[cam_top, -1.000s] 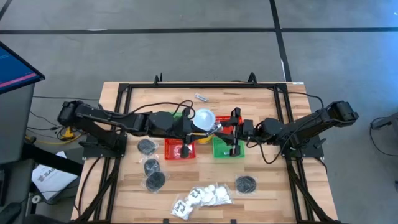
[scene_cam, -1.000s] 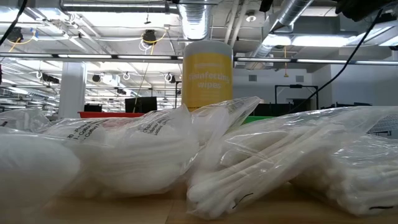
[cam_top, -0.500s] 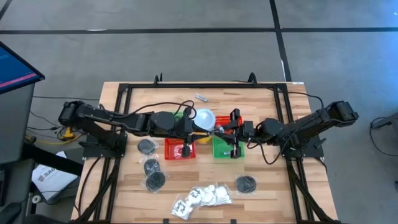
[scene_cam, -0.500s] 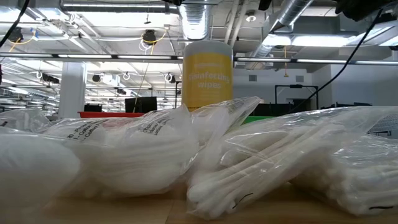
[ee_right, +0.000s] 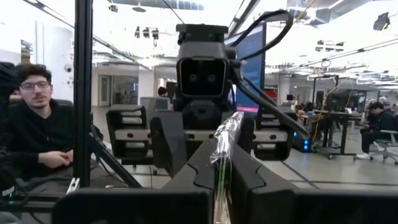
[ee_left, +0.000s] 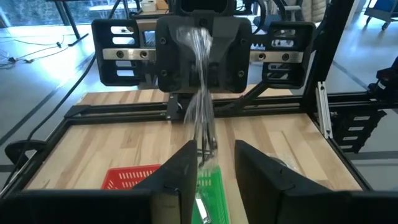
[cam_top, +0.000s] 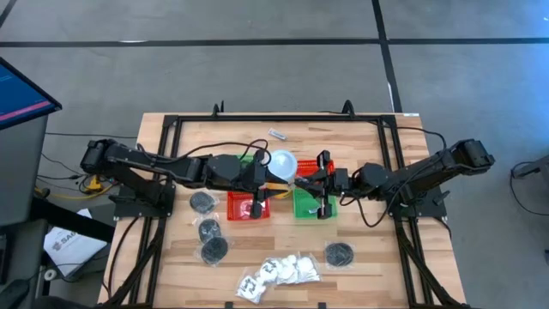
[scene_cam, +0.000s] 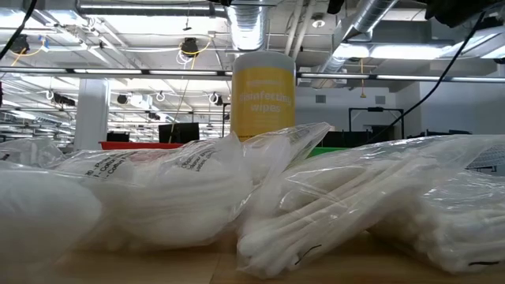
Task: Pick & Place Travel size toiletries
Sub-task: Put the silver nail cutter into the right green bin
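Two of my arms meet over the middle of the table [cam_top: 171, 266], above the baskets. Going left to right: three dark round pieces in bags [cam_top: 208, 230] lie at about 8 o'clock from the red basket [cam_top: 247, 206]. My left gripper [cam_top: 276, 175] hangs over that basket, its fingers [ee_left: 179, 171] a little apart around a thin clear packet [ee_left: 200, 106]. The yellow tub of wipes sits just behind, at 12 o'clock. My right gripper [cam_top: 300, 178] has its fingers [ee_right: 198, 171] squeezed together on the same packet, over the green basket [cam_top: 310, 204]. White packets [cam_top: 279, 273] lie at 6 o'clock, near the front edge. One more dark piece [cam_top: 340, 254] lies at 5 o'clock. A person [ee_right: 31, 134] sits beyond the table.
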Action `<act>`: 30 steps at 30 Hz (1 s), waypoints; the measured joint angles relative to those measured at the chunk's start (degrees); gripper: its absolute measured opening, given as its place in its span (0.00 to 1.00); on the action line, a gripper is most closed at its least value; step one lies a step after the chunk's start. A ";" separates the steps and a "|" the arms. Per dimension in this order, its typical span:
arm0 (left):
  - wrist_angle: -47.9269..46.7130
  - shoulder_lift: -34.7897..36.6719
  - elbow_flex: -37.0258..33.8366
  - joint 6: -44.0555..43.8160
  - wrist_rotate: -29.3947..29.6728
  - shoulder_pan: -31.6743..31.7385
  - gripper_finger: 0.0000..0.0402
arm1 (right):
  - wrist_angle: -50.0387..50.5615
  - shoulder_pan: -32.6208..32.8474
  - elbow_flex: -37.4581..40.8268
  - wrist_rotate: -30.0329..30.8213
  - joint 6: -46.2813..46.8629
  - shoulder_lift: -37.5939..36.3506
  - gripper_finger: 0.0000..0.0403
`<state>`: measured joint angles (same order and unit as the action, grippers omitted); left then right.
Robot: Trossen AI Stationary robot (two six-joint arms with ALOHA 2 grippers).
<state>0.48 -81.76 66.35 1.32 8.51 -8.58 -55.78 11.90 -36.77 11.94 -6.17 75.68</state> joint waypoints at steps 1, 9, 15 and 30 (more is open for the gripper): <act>-0.09 0.00 0.00 0.02 0.00 -0.02 0.26 | 0.48 0.00 0.00 0.12 0.00 -0.11 0.00; -2.91 1.47 0.05 0.14 0.71 -0.02 0.29 | 10.30 0.04 0.00 0.14 2.19 -4.89 0.00; -5.27 2.86 0.04 -0.23 1.16 -0.13 0.29 | 23.89 0.07 -0.02 0.16 6.85 -7.61 0.00; -6.58 2.73 -3.55 -3.13 1.37 -0.13 0.29 | 46.49 0.79 0.00 1.69 16.65 -7.06 0.00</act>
<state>-6.09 -79.02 62.80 -1.80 9.88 -8.71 -9.30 12.69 -36.77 13.62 10.48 68.62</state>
